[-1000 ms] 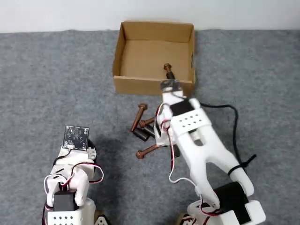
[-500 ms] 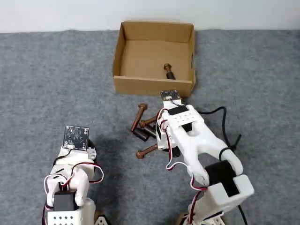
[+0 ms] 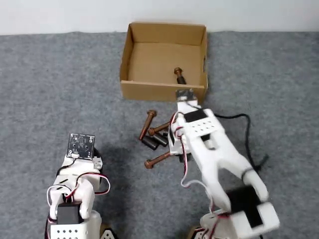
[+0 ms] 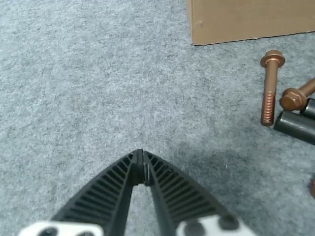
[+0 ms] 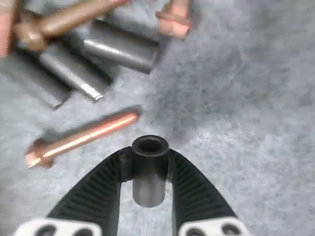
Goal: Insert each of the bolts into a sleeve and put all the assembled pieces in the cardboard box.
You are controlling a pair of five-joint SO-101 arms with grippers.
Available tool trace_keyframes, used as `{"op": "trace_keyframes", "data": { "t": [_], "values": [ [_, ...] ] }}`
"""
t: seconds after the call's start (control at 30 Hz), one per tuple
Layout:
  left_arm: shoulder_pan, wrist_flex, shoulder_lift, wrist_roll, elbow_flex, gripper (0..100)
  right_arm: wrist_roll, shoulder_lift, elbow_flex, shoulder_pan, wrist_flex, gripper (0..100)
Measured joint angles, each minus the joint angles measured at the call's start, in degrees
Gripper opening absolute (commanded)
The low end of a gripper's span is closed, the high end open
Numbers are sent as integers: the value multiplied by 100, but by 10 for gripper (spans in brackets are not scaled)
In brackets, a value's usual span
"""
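The right claw [image 5: 149, 156] grips a sleeve [image 5: 149, 187] just beside a loose bolt [image 5: 81, 137] on the tabletop [image 5: 246, 98]. The left claw [image 4: 140, 164] is closed and empty. One sleeved bolt [image 3: 178, 75] lies in the box [image 3: 164, 31].

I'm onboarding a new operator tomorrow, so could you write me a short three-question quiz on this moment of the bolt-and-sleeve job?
1. True or false: the left gripper is shut with nothing in it.
2. How many pieces lie in the cardboard box? A) none B) one C) three
3. In one word, what does the right gripper hold?

Key:
1. True.
2. B: one piece, near the front wall.
3. A sleeve, clamped between the fingers.
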Motion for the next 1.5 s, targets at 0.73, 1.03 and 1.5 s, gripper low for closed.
{"op": "trace_keyframes", "data": {
  "t": [0.73, 1.03, 1.5],
  "values": [
    [1055, 246, 0, -18, 0, 6, 9, -5459, 791, 1723, 1196, 8],
    [1073, 246, 9, -9, -668, 6, 9, -8062, 2470, 2145, 1248, 8],
    [1108, 9, 3692, 0, -3437, 6, 9, -9477, 3191, 2611, 1785, 8]
  ]
}}
